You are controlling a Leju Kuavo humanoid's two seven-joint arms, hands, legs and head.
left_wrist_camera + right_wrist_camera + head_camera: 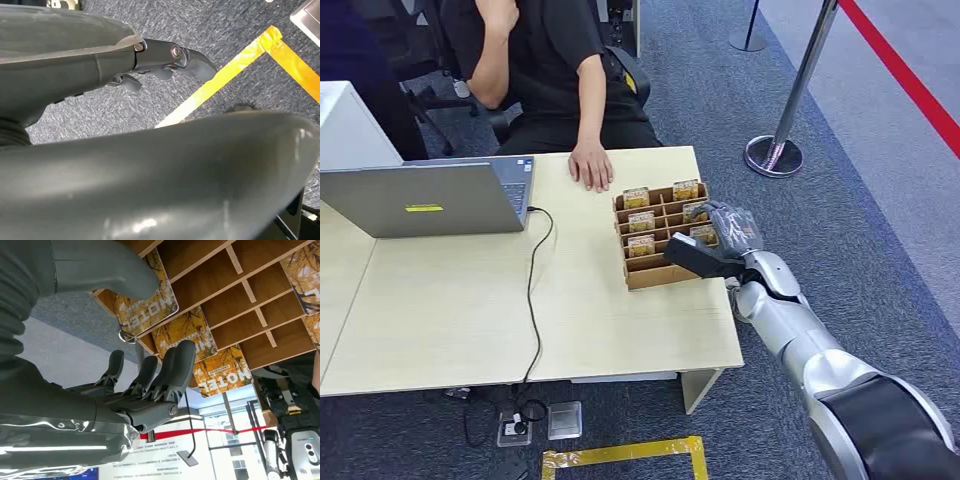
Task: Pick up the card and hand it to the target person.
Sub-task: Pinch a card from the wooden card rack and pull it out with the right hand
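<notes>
A wooden slotted rack (663, 275) stands on the table's right part, with several yellow-orange cards (641, 245) upright in its slots. My right hand (720, 235) hovers at the rack's right side, over the near-right slots. In the right wrist view the thumb (105, 265) lies against the face of one card (151, 310) that still sits in the rack (226, 285), while the fingers (177, 365) reach alongside a neighbouring card, apart from the thumb. My left hand (170, 60) hangs over the carpet, holding nothing. The person (546, 60) sits behind the table, one hand (590, 165) flat on it.
An open laptop (426, 205) stands at the table's (471, 320) left, its black cable (535, 300) running over the front edge to floor sockets. A stanchion (773, 155) with red rope stands right of the table. Yellow tape (622, 455) marks the carpet.
</notes>
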